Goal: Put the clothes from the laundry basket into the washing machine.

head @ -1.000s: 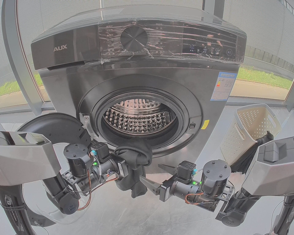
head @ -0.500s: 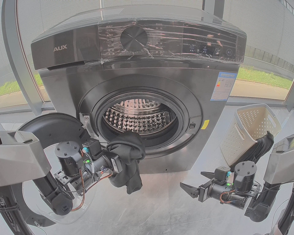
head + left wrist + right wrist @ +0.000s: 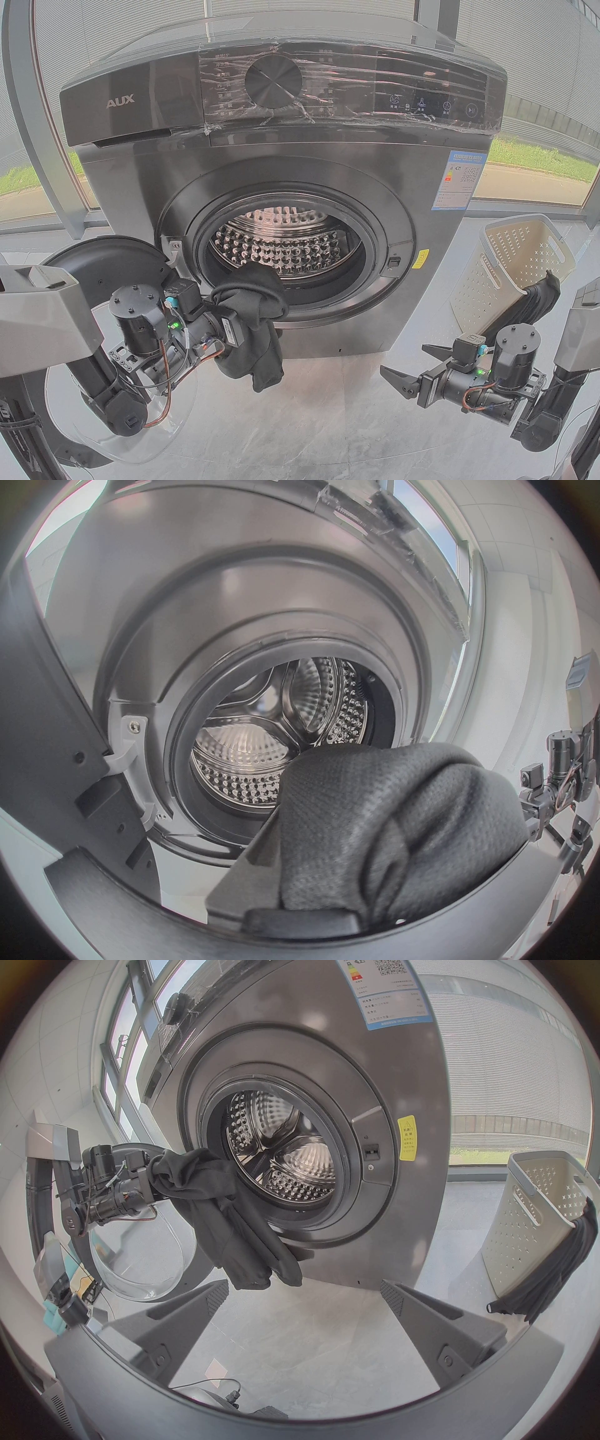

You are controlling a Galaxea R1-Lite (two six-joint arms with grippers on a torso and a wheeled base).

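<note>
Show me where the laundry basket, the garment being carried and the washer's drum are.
laundry basket (image 3: 478,287), head view, on its perforated side wall.
carried garment (image 3: 250,295), head view, on its bunched upper fold.
drum (image 3: 281,251), head view, on its studded metal inner wall.

The left arm (image 3: 134,312) and right arm (image 3: 519,356) both wore pale grey, angular shells higher up, giving way to black jointed tubes below. At each wrist sat a black drum-shaped motor housing dotted with small screws. Thin orange and white cables looped beside it, a green light glowed, and there was a little turquoise cap. The right gripper (image 3: 406,362) had dark grey wedge fingers tapering to points.
</note>
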